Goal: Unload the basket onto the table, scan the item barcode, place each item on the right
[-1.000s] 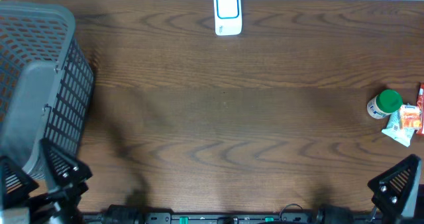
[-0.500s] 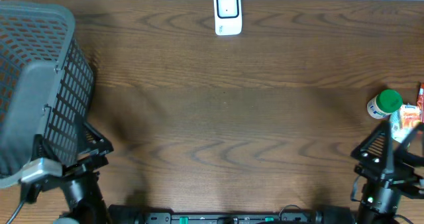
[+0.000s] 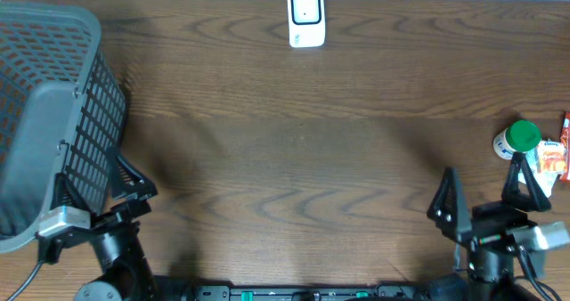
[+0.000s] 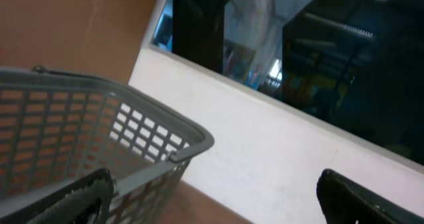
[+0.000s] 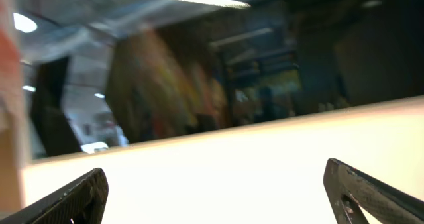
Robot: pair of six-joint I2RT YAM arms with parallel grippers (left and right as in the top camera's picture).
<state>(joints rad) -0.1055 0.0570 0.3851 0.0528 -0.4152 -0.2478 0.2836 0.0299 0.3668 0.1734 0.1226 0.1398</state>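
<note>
The white barcode scanner (image 3: 305, 18) stands at the far edge of the table, in the middle. A green-capped bottle (image 3: 517, 140) and an orange-and-white packet (image 3: 545, 163) lie at the right edge. My right gripper (image 3: 485, 181) stands open near the front right, a little left of and nearer than the bottle, holding nothing. Front left, next to the grey basket (image 3: 44, 114), my left gripper (image 3: 89, 181) is open and empty too. In both wrist views the gripper fingers (image 4: 86, 197) (image 5: 371, 194) stand wide apart and point up at a white wall and dark windows.
The tall mesh basket (image 4: 99, 118) fills the left side of the table and sits close to my left gripper. A red item (image 3: 565, 123) shows at the right border. Brown wood tabletop (image 3: 294, 150) lies between the two arms.
Both arms have come down from the front corners. The right gripper has swung left into fuller view. The left one has shifted right, beside the basket. Both stayed open.
</note>
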